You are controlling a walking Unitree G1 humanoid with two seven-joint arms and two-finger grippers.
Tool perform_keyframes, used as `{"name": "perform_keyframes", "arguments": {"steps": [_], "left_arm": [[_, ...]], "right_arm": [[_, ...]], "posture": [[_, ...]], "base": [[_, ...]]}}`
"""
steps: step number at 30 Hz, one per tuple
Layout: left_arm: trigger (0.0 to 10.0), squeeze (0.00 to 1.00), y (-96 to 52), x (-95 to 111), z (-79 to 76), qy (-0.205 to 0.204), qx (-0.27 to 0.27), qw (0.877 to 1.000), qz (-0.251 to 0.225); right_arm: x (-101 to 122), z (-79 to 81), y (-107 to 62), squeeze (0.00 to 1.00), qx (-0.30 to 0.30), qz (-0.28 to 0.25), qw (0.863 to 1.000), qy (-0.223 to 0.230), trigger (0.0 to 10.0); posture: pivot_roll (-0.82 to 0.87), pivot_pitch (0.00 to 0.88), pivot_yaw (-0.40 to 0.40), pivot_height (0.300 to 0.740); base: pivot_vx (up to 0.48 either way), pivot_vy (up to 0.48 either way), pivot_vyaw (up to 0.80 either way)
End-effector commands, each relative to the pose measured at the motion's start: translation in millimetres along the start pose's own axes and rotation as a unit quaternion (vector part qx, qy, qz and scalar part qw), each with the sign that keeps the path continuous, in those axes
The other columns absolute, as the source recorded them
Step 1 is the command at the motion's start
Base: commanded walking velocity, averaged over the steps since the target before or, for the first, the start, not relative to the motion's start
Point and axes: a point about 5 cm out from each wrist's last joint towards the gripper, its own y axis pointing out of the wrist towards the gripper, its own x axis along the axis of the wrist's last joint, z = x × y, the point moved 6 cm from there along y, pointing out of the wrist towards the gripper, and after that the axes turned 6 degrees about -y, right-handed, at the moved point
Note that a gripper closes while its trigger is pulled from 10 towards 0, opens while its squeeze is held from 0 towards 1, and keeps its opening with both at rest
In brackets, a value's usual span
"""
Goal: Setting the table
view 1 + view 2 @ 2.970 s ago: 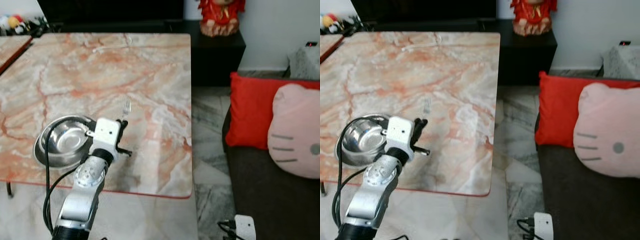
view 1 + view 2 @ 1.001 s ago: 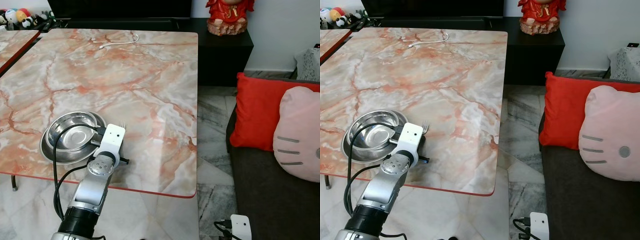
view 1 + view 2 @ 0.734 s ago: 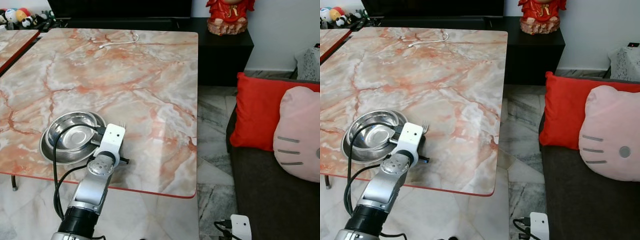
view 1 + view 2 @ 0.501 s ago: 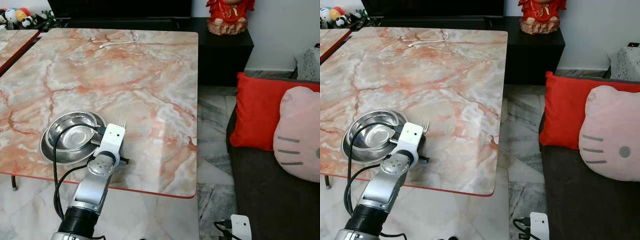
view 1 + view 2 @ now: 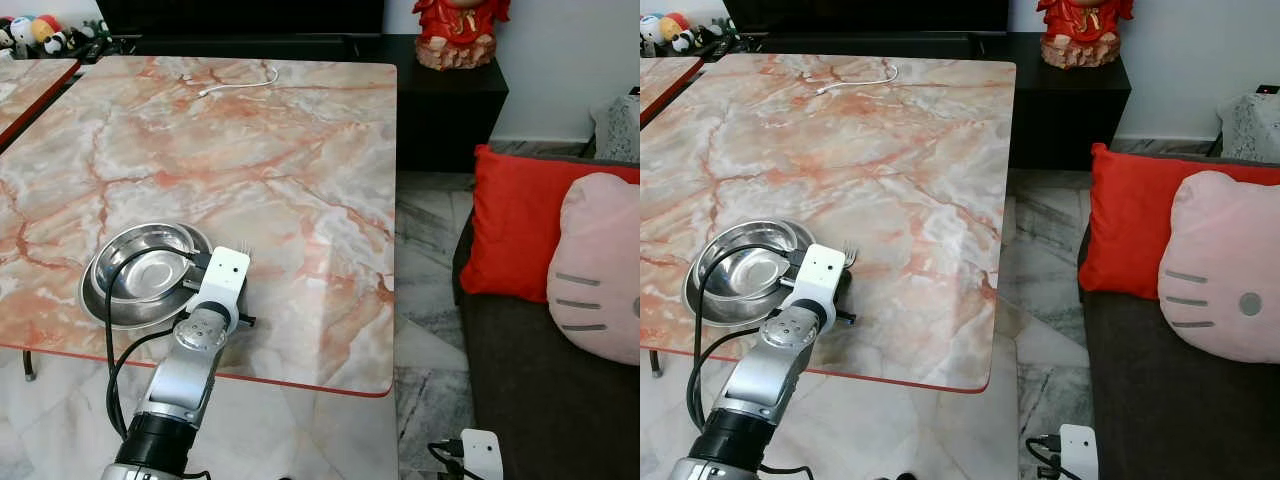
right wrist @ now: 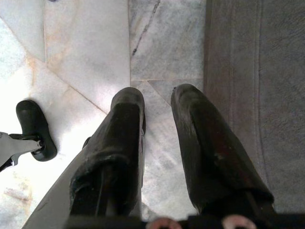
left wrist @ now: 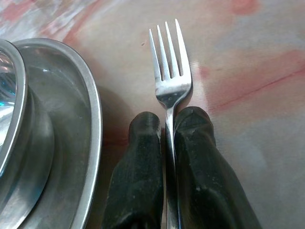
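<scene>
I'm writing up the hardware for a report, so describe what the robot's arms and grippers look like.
The left arm is a silver metal tube with a round joint housing, a black base section and a white boxy wrist block; a black cable loops alongside it. The left gripper has two long, thick, matte black fingers with rounded tips. The right gripper has the same black fingers, slightly scuffed.

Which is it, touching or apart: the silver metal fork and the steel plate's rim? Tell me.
Apart. The left wrist view shows a strip of marble table between the silver metal fork, clamped in the left gripper, and the steel plate's rim.
</scene>
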Motion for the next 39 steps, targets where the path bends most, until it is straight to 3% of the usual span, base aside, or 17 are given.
{"name": "perform_keyframes", "arguments": {"steps": [1, 9, 11, 15, 16, 17, 18, 27, 32, 35, 39], "left_arm": [[10.0, 0.0, -0.9, 3.2, -1.0, 0.017, -0.002, 1.0, -0.005], [10.0, 0.0, -1.4, 8.7, -4.4, 0.015, -0.008, 1.0, -0.016], [10.0, 1.0, -1.7, 8.5, -5.4, 0.015, -0.01, 1.0, -0.016], [10.0, 0.95, -1.8, 7.9, -5.3, 0.017, -0.009, 1.0, -0.014], [10.0, 0.45, -1.8, 7.9, -5.1, 0.018, -0.009, 1.0, -0.014], [10.0, 0.2, -1.9, 7.8, -4.9, 0.019, -0.008, 1.0, -0.013], [10.0, 0.07, -1.9, 7.5, -4.6, 0.021, -0.007, 1.0, -0.012], [10.0, 0.0, -2.6, 9.6, -5.7, 0.018, -0.008, 1.0, -0.019], [10.0, 0.0, -4.4, 23.9, -1.2, 0.062, 0.011, 0.997, -0.055], [10.0, 0.0, -5.6, 32.6, 1.0, 0.043, 0.02, 0.996, -0.075], [10.0, 0.0, -16.1, 62.2, -2.3, 0.004, 0.012, 0.987, -0.16]], "right_arm": [[-7.8, 1.6, -1.2, 0.0, 0.001, 0.013, 1.0, 0.002, 10.0], [-7.6, 1.6, -1.2, 0.0, 0.002, 0.013, 1.0, 0.002, 10.0], [-7.6, 1.7, -1.2, 0.0, 0.002, 0.013, 1.0, 0.001, 10.0], [-7.5, 2.1, -1.2, 0.0, 0.002, 0.013, 1.0, 0.001, 10.0], [-7.5, 2.2, -1.2, 0.0, 0.002, 0.013, 1.0, 0.002, 10.0], [-7.5, 2.3, -1.2, 0.0, 0.002, 0.013, 1.0, 0.002, 10.0], [-7.5, 2.4, -1.2, 0.0, 0.002, 0.013, 1.0, 0.002, 10.0], [-7.8, 2.6, -1.2, 0.0, 0.003, 0.014, 1.0, 0.001, 10.0], [-7.6, 2.7, -1.2, 0.0, 0.003, 0.014, 1.0, 0.001, 10.0], [-7.6, 2.7, -1.2, 0.0, 0.004, 0.014, 1.0, 0.001, 10.0], [-7.7, 2.9, -1.2, 0.0, 0.004, 0.014, 1.0, 0.0, 10.0]], "posture": [[-0.04, 0.141, 0.028, 0.74], [-0.04, 0.14, 0.027, 0.74], [-0.04, 0.14, 0.027, 0.74], [-0.04, 0.139, 0.028, 0.74], [-0.04, 0.139, 0.028, 0.74], [-0.04, 0.139, 0.028, 0.74], [-0.04, 0.139, 0.028, 0.74], [-0.04, 0.139, 0.028, 0.74], [-0.04, 0.139, 0.028, 0.74], [-0.04, 0.138, 0.028, 0.74], [-0.04, 0.135, 0.028, 0.74]], "base": [[0.0, 0.0, 0.0], [0.0, 0.0, 0.0], [0.0, 0.0, 0.0], [0.0, 0.0, 0.0], [0.0, 0.0, 0.0], [0.0, 0.0, 0.0], [0.0, 0.0, 0.0], [0.0, 0.0, 0.0], [0.0, 0.0, 0.0], [0.0, 0.0, 0.0], [0.0, 0.0, 0.0]]}}
